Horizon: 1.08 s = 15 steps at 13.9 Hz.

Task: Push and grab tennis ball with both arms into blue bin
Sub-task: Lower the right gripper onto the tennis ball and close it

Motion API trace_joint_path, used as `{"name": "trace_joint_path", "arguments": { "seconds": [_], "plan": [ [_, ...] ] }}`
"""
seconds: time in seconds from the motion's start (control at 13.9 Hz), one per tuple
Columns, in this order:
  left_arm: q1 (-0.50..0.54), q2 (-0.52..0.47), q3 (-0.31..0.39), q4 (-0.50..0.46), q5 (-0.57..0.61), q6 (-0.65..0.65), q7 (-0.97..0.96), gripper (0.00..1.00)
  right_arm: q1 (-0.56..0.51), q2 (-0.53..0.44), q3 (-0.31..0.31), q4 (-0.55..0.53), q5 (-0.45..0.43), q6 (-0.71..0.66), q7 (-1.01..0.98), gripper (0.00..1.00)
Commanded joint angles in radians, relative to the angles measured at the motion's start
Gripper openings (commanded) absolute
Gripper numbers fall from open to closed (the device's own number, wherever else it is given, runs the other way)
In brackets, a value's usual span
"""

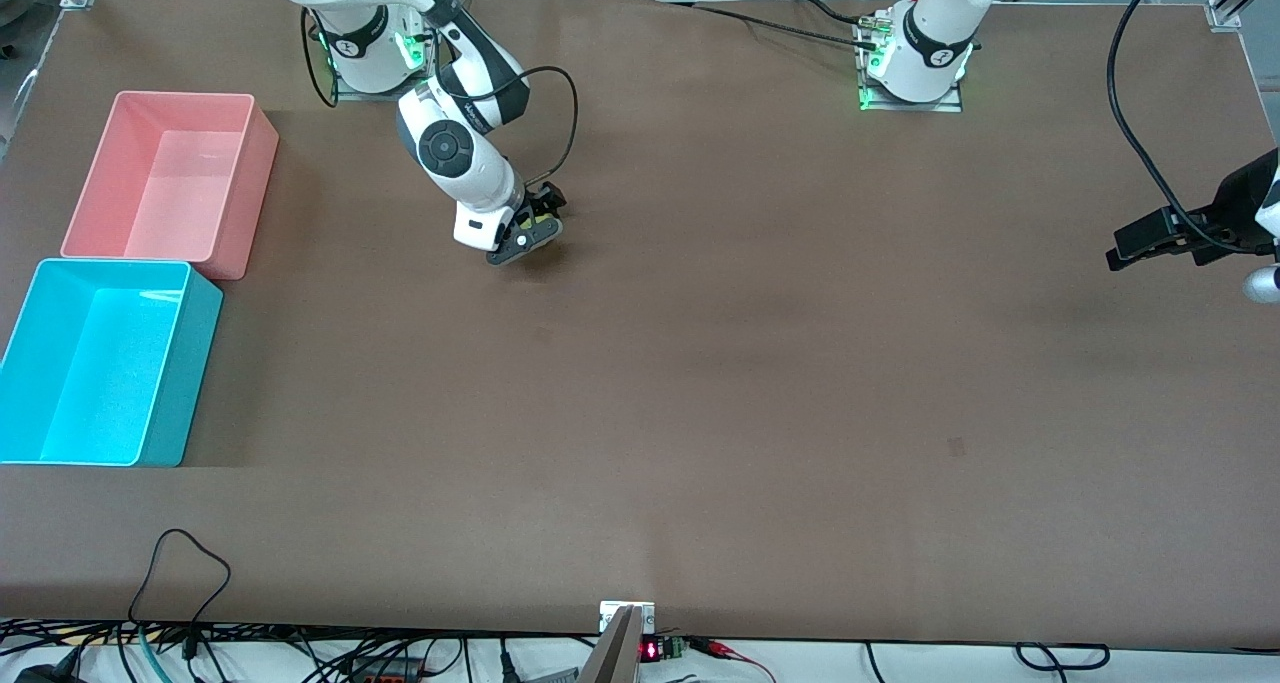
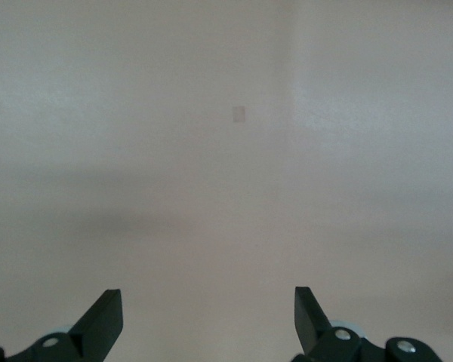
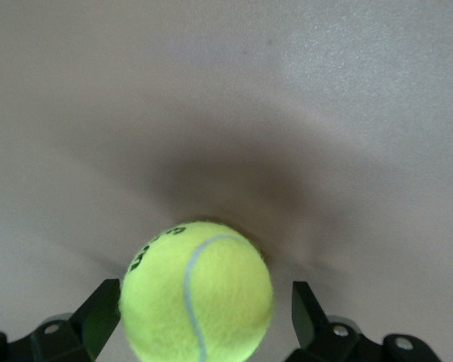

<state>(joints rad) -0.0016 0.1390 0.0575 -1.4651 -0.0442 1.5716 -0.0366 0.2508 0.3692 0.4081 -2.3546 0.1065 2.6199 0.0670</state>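
A: Starting closest to the camera: the blue bin (image 1: 95, 363) sits at the table's edge by the right arm's end, about nine o'clock from the table's middle, open side up, with the pink bin (image 1: 165, 178) just past it.

B: And the tennis ball (image 3: 198, 290)?

A: It's on the table between the spread fingers (image 3: 98, 317) of the right gripper (image 1: 527, 233), roughly eleven o'clock from the middle. One finger looks close to touching the ball; the other stands a little apart. Nothing is pinched yet.

B: So what makes the grab go well?

A: I'd centre the ball between the jaws before closing, so it doesn't roll out, then lift high enough to clear the bin's rim.

B: And the left gripper (image 1: 1150, 241)?

A: Waiting over bare table near three o'clock, fingers spread and empty.
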Motion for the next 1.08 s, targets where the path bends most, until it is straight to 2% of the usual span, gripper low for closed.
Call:
{"name": "trace_joint_path", "arguments": {
  "seconds": [0.0, 0.07, 0.14, 0.43, 0.5, 0.65, 0.86, 1.0],
  "plan": [
    [0.005, -0.012, 0.007, -0.006, -0.005, 0.007, 0.003, 1.00, 0.011, 0.005, -0.006, 0.005, -0.005, 0.012, 0.001, 1.00],
    [0.006, -0.012, 0.007, -0.001, -0.005, 0.008, 0.003, 1.00, 0.012, 0.005, -0.006, 0.005, -0.005, 0.012, 0.001, 1.00],
    [0.005, -0.010, 0.007, 0.014, 0.003, 0.008, 0.003, 1.00, 0.012, 0.005, -0.006, 0.005, -0.005, 0.012, 0.001, 0.94],
    [-0.003, -0.007, -0.002, 0.003, 0.004, -0.005, 0.006, 1.00, 0.012, 0.007, -0.006, 0.005, -0.005, 0.012, -0.009, 0.32],
    [-0.006, -0.010, -0.004, -0.012, 0.006, -0.010, 0.006, 1.00, 0.012, 0.007, -0.006, 0.005, -0.005, 0.011, -0.010, 0.22],
    [-0.006, -0.012, -0.013, -0.012, 0.004, -0.002, 0.011, 1.00, 0.010, 0.007, -0.008, 0.009, -0.005, 0.009, -0.012, 0.12],
    [-0.009, -0.012, -0.040, -0.006, 0.004, 0.033, 0.011, 1.00, 0.005, 0.002, -0.009, 0.014, -0.005, 0.009, -0.013, 0.07],
    [-0.008, -0.012, -0.044, -0.004, 0.003, 0.033, 0.009, 1.00, -0.001, -0.027, -0.046, 0.034, -0.007, -0.009, -0.021, 0.05]
  ]
}}
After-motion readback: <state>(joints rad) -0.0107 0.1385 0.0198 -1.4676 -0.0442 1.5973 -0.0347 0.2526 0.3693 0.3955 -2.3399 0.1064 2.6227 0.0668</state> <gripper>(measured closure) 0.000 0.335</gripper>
